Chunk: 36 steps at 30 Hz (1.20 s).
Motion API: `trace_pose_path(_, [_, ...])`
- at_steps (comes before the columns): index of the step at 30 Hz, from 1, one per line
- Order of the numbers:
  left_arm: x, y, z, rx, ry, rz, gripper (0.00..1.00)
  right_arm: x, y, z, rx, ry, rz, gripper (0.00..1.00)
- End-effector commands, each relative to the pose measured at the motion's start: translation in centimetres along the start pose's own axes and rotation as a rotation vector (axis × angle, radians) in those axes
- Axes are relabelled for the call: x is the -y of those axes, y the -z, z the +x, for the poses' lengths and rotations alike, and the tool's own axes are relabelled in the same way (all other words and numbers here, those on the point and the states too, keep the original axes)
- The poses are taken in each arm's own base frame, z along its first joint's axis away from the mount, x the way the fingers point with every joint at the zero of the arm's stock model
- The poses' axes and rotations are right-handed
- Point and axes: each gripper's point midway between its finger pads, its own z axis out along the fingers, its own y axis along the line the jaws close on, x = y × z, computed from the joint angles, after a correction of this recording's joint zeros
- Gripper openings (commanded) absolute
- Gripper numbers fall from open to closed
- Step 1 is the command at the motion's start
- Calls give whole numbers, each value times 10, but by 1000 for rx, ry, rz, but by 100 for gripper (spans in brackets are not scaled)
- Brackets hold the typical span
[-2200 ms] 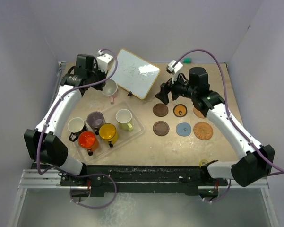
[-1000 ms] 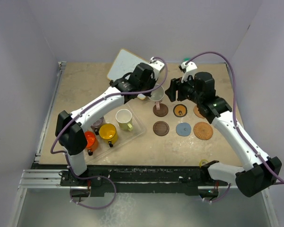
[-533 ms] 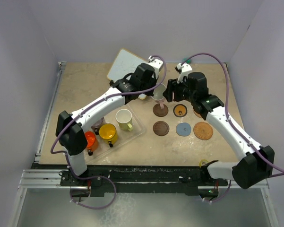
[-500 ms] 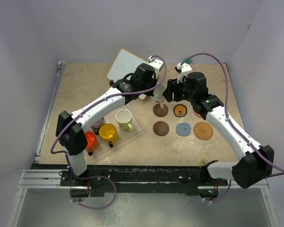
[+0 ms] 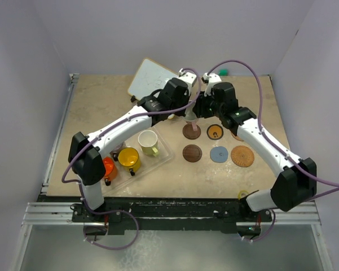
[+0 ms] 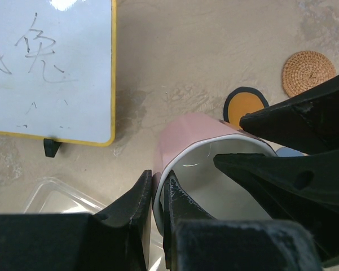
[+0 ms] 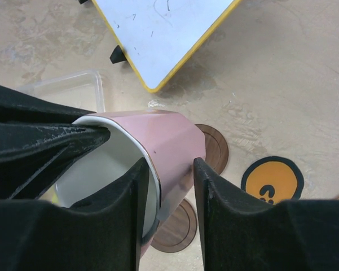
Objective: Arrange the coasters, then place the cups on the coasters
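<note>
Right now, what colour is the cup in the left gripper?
The cup is pale pink outside, white inside; right wrist view shows it best.

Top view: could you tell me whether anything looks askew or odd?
The pink cup hangs tilted above a dark brown coaster, the left gripper pinching its rim while the right gripper straddles the opposite wall.

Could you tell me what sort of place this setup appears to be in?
Probably a robotics lab's test cell, not a home: two robot arms are bolted to a metal rail at the table edge, plain walls box it in, and mugs, coasters and a whiteboard serve as props.
</note>
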Motion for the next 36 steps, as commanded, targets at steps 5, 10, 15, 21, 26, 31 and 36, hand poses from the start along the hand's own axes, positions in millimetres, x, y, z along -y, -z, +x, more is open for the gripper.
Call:
trace_pose_path(5, [10, 14, -51, 180, 102, 12, 3, 11, -4, -11, 6, 21, 96, 23])
trace_pose_path(10, [15, 16, -50, 179, 112, 46, 3, 16, -7, -9, -6, 30, 119, 4])
trace_pose_path(15, [21, 22, -50, 192, 112, 87, 3, 16, -5, -4, -27, 30, 117, 0])
trace_pose_path(21, [28, 38, -56, 225, 71, 165, 19, 29, 5, -13, 9, 62, 167, 0])
trace_pose_path(26, [27, 57, -62, 267, 55, 221, 50, 45, 17, -20, 34, 85, 214, 0])
trace_pose_path(31, [11, 81, -62, 306, -7, 229, 66, 71, 35, -22, 35, 97, 250, 0])
trace_pose_path(36, [-31, 108, -59, 300, -102, 149, 72, 118, 54, -9, -41, 106, 296, 0])
